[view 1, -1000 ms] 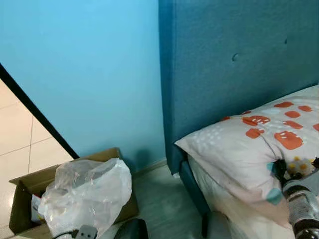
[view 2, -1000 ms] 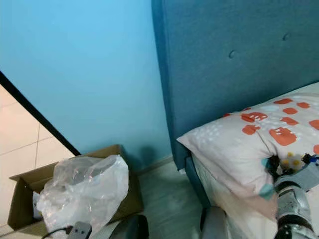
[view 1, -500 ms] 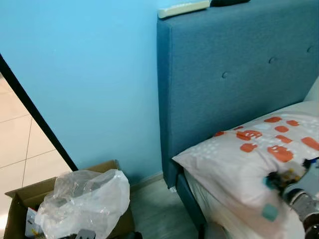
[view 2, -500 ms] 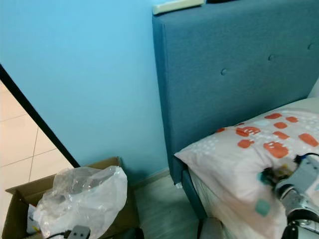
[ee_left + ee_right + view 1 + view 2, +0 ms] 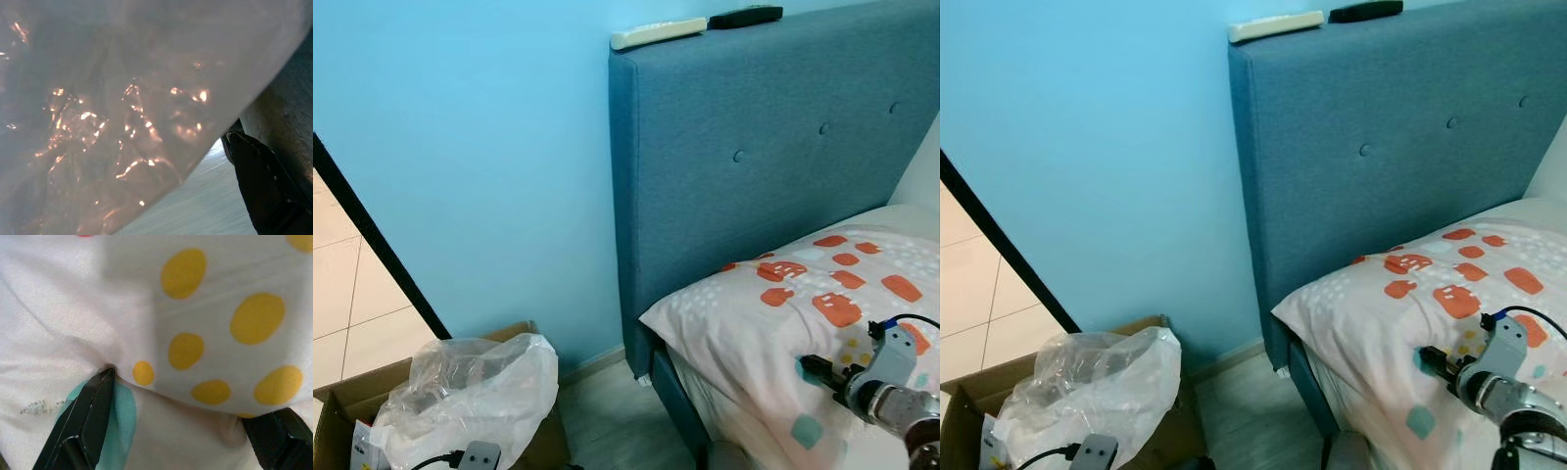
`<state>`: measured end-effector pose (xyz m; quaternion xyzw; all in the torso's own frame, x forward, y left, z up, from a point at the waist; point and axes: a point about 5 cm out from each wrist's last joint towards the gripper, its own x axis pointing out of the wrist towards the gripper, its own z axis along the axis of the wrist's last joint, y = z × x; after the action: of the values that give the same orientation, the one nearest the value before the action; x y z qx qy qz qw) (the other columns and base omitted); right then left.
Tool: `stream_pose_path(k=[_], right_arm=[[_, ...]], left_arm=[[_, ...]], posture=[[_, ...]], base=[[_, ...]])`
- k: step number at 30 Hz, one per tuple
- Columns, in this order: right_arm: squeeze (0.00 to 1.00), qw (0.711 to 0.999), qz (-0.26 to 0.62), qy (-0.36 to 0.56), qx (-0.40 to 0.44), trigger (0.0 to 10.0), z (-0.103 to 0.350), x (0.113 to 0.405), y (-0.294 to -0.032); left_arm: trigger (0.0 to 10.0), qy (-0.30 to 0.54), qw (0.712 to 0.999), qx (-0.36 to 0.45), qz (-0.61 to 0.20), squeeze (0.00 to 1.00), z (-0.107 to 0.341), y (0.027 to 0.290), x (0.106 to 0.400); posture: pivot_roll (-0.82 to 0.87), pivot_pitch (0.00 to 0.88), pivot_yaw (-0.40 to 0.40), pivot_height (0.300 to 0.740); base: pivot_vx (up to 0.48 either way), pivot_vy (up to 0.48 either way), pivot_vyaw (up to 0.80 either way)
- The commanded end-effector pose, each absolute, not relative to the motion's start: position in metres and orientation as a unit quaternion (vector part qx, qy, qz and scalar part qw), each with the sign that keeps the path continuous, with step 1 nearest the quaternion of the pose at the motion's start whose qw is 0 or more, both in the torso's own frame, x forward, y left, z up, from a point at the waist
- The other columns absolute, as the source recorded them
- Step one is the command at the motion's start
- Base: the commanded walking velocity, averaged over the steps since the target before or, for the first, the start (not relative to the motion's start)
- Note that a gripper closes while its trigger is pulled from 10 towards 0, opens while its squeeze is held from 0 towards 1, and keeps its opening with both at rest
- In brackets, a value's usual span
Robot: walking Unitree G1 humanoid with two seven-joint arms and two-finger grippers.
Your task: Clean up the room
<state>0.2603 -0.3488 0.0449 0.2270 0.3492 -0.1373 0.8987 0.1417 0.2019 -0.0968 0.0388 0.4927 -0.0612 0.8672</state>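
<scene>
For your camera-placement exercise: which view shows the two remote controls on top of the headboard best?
The left eye view: the white remote and the black remote lie end to end along the headboard top, clear of the frame edge. The right eye view shows them too, nearer its top edge. The wrist views face plastic and pillow fabric.

I see even, soft daylight on the blue wall (image 5: 489,166); head views are sharp. My left wrist view is dim, with orange glints on blurred plastic bag (image 5: 112,112).
</scene>
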Motion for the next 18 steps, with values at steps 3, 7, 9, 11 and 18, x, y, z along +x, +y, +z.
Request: stream_pose_path(k=[3, 7, 9, 11, 18], right_arm=[[0.00, 0.902, -0.127, 0.362, 0.197, 10.0, 0.050, 0.258, -0.354], [0.00, 0.913, -0.124, 0.353, 0.160, 10.0, 0.070, 0.261, -0.367], [0.00, 0.921, -0.111, 0.355, 0.117, 10.0, 0.085, 0.261, -0.375], [0.00, 0.914, -0.068, 0.399, 0.015, 10.0, 0.097, 0.250, -0.380], [0.00, 0.903, 0.047, 0.420, -0.077, 10.0, 0.114, 0.220, -0.371]], left_arm=[[10.0, 0.503, 0.859, 0.029, -0.087, 0.00, -0.101, 0.185, 0.136], [10.0, 0.504, 0.859, 0.030, -0.088, 0.00, -0.101, 0.185, 0.136], [10.0, 0.505, 0.858, 0.031, -0.090, 0.00, -0.101, 0.184, 0.136], [10.0, 0.505, 0.858, 0.033, -0.094, 0.00, -0.102, 0.182, 0.137], [10.0, 0.506, 0.856, 0.040, -0.099, 0.00, -0.102, 0.183, 0.136]], posture=[[-0.12, 0.000, 0.016, 0.604], [-0.13, 0.000, 0.014, 0.604], [-0.13, 0.000, 0.012, 0.604], [-0.13, 0.000, 0.011, 0.604], [-0.13, 0.000, 0.021, 0.604]], base=[[0.000, 0.000, 0.00], [0.000, 0.000, 0.00], [0.000, 0.000, 0.00], [0.000, 0.000, 0.00], [0.000, 0.000, 0.00]])
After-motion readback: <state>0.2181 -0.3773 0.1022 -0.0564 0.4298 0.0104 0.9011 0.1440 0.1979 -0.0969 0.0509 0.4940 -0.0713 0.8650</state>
